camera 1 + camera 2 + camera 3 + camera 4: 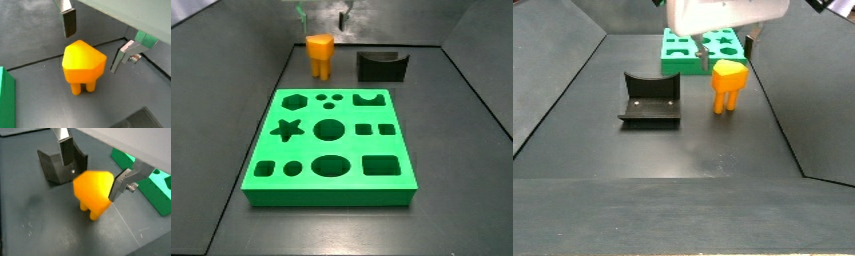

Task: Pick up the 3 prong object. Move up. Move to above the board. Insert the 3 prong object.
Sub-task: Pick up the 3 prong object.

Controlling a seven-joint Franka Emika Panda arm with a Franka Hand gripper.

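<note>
The orange peg (83,65) stands upright on the dark floor (452,120), its wider head on top and its legs (83,87) touching the floor. It is not lifted. In a side view the peg (319,54) stands behind the far edge of the green board (333,150), apart from it, and to the side of the black fixture (381,65). In another side view the peg (727,86) is in front of the board (700,52) and to the right of the fixture (649,100), close to the right wall.

The claw (93,37) hangs just above the peg with its two fingers wide apart, one on each side of the head. In both wrist views the fingers (69,22) do not touch the peg; in one of them a gap shows between each silver plate (123,56) and the orange head. The claw holds nothing. In a wrist view the peg (96,190) looks blurred, and the fixture (61,164) is behind it, with a part of the board (150,185) at the edge. In a side view only the finger tips (342,20) show above the peg. All holes of the board that show are empty.
</note>
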